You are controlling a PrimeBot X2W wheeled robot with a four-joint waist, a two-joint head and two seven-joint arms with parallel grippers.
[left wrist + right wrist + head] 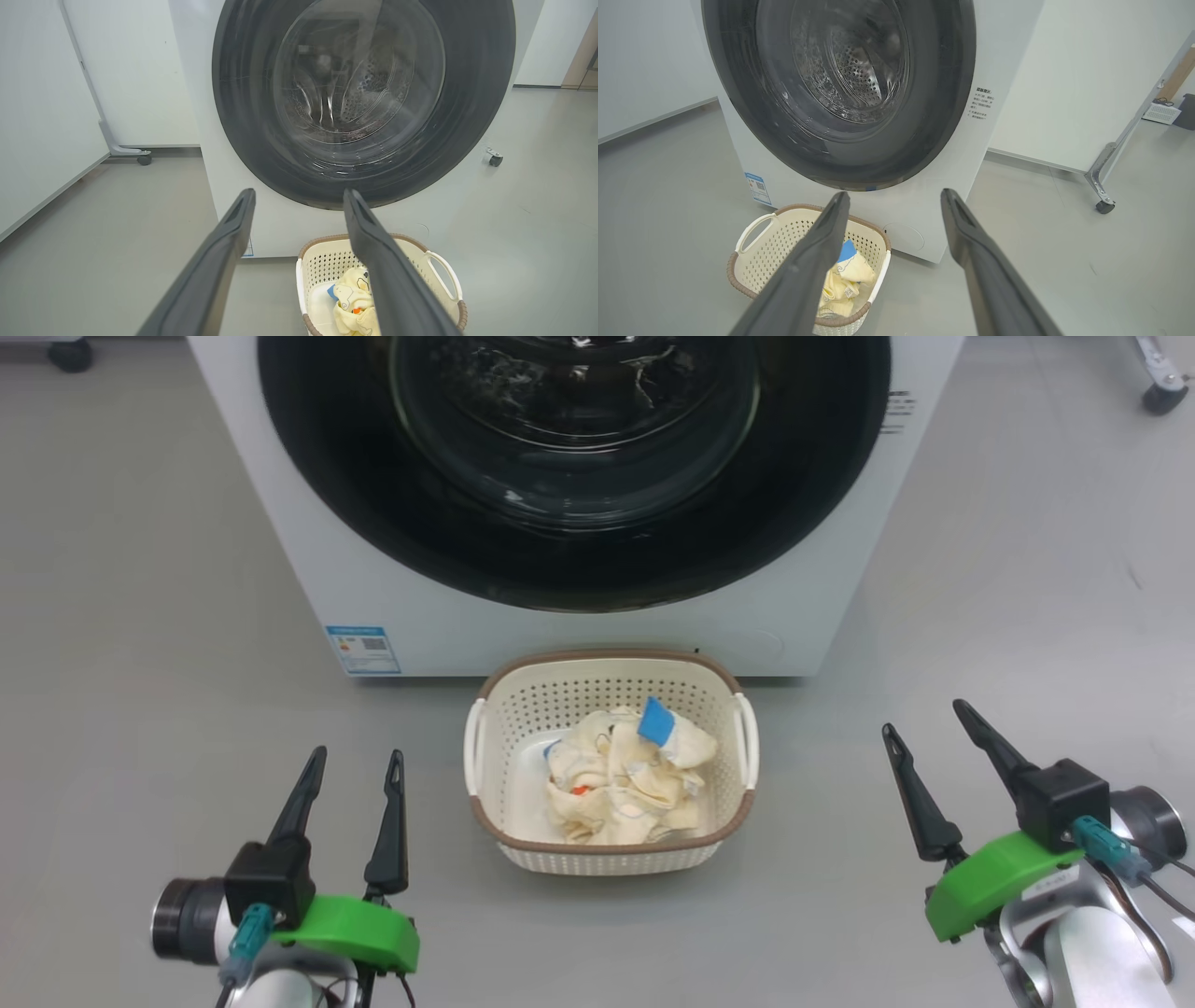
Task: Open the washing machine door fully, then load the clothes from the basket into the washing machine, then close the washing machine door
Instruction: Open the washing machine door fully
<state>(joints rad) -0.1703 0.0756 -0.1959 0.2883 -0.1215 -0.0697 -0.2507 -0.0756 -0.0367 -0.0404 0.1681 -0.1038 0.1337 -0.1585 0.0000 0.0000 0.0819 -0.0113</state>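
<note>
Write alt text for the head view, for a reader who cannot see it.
A white washing machine, its round black-rimmed door closed, stands on a grey floor with a cream basket of cream-yellow clothes just in front. The left gripper and right gripper, both open and empty, flank the basket at the lower corners.

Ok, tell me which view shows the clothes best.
The head view: it looks down on the whole clothes lying in the basket. In both wrist views a dark finger covers part of them.
</note>
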